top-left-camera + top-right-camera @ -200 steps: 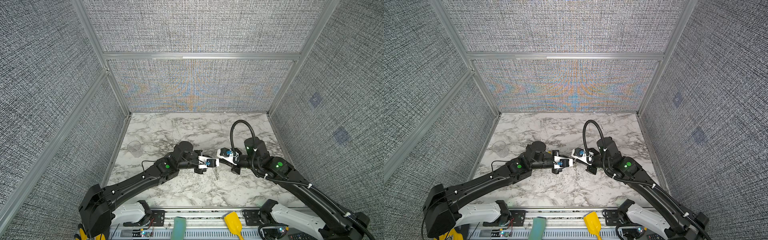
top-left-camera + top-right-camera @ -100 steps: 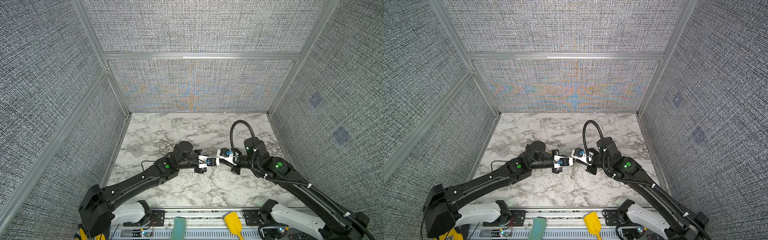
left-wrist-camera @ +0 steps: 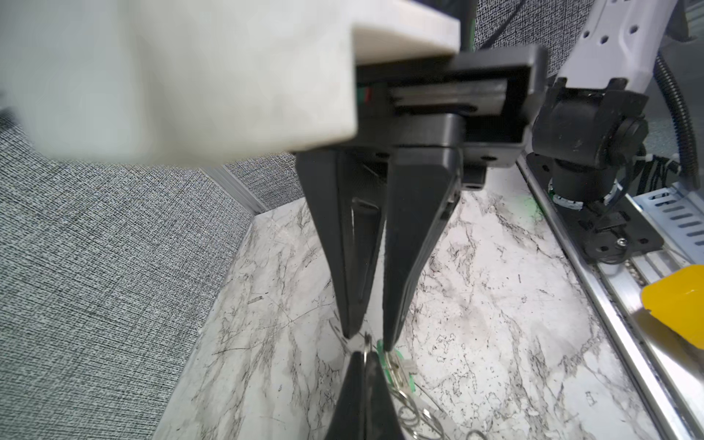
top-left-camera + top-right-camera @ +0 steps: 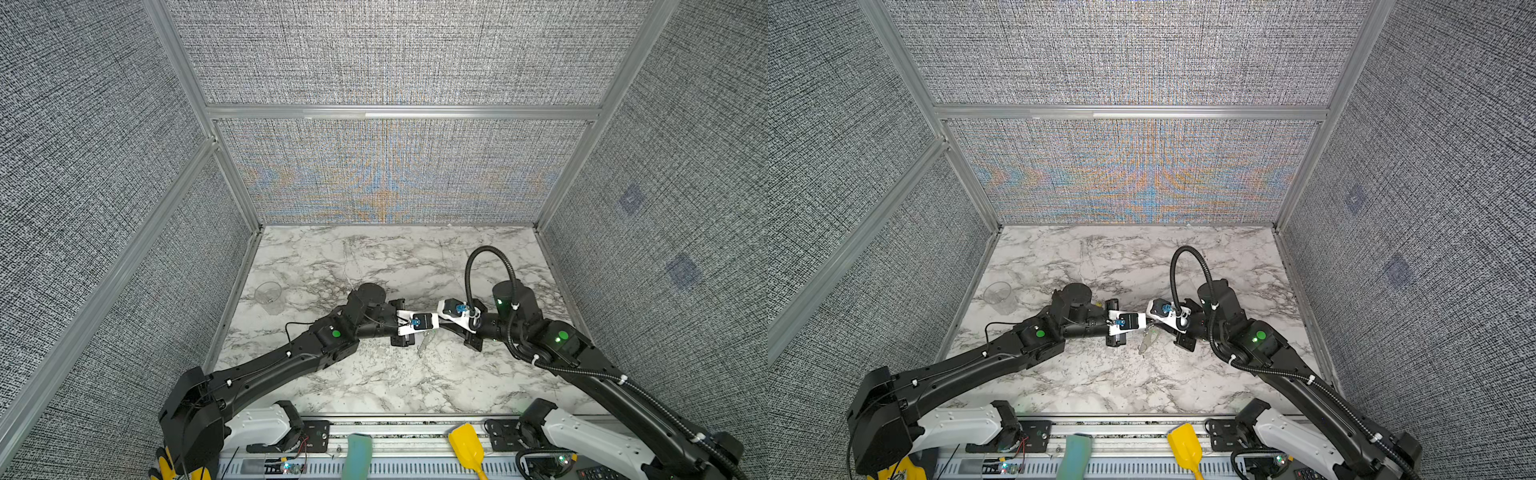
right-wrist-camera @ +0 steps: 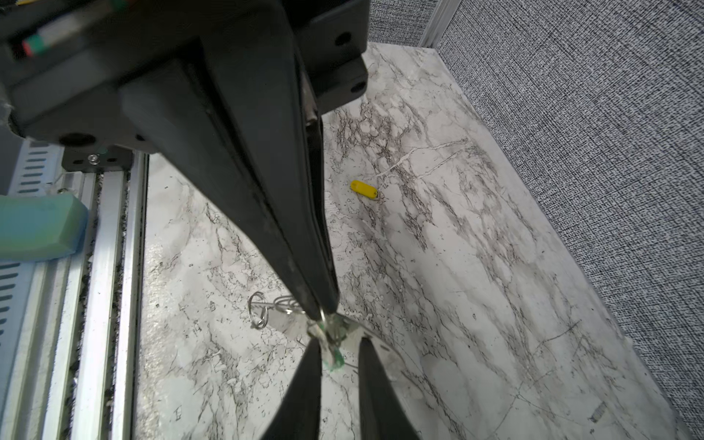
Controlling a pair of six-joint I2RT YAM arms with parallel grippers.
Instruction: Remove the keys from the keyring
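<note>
Both grippers meet tip to tip above the middle of the marble table (image 4: pixel 374 382). My left gripper (image 3: pixel 365 352) is shut on a thin metal ring next to the green key tag (image 3: pixel 398 367). The right gripper (image 5: pixel 339 343) is open, and the green tag (image 5: pixel 335 360) sits between its fingers, against one of them. In both top views the pale grey keyring (image 4: pixel 1147 340) hangs below the two grippers (image 4: pixel 423 345). Wire loops (image 5: pixel 259 312) dangle beside it. The yellow key tag (image 5: pixel 364 189) lies alone on the marble, away from both grippers.
A clear plastic cup (image 4: pixel 268 295) stands at the table's left side. On the front rail lie a yellow scoop (image 4: pixel 465 446) and a teal sponge (image 4: pixel 357 455). Grey fabric walls close in the left, back and right sides.
My left gripper has closed fully on the ring. The right gripper's fingers, shut before, have parted. Both arms have stayed almost where they were.
</note>
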